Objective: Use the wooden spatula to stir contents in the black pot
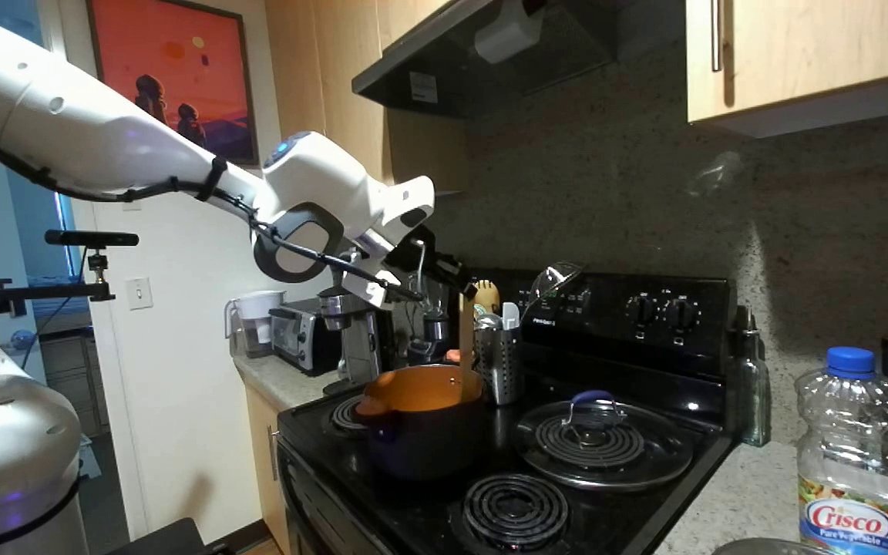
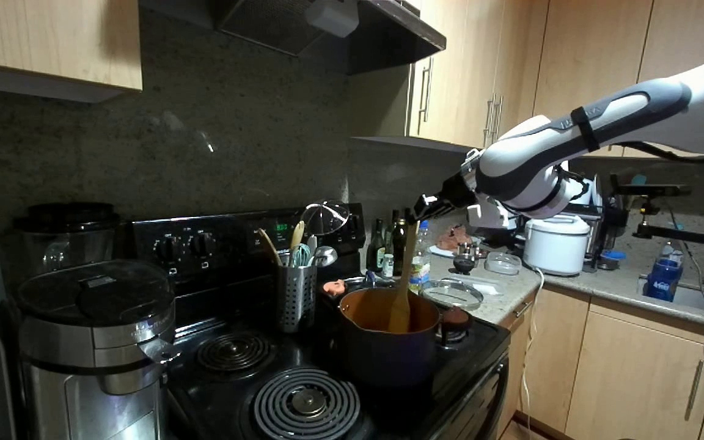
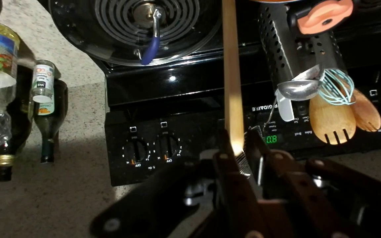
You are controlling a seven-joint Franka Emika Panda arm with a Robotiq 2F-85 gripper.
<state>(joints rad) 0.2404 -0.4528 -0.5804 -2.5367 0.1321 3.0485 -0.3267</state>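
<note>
1. In an exterior view, the pot (image 2: 382, 360) sat at lower centre on the stove (image 2: 480, 336), orange showing inside.
2. The spatula (image 2: 405, 275) tilted slightly just right of centre, blade down in the pot.
3. At the wrist view's lower centre, the gripper (image 3: 238, 142) pinched the spatula's handle between its jaws.

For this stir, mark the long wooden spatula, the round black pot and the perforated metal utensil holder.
Long wooden spatula (image 3: 232, 72): wrist view, middle of its handle.
Round black pot (image 2: 385, 357): in an exterior view, outer side wall.
Perforated metal utensil holder (image 2: 296, 299): in an exterior view, side wall.
</note>
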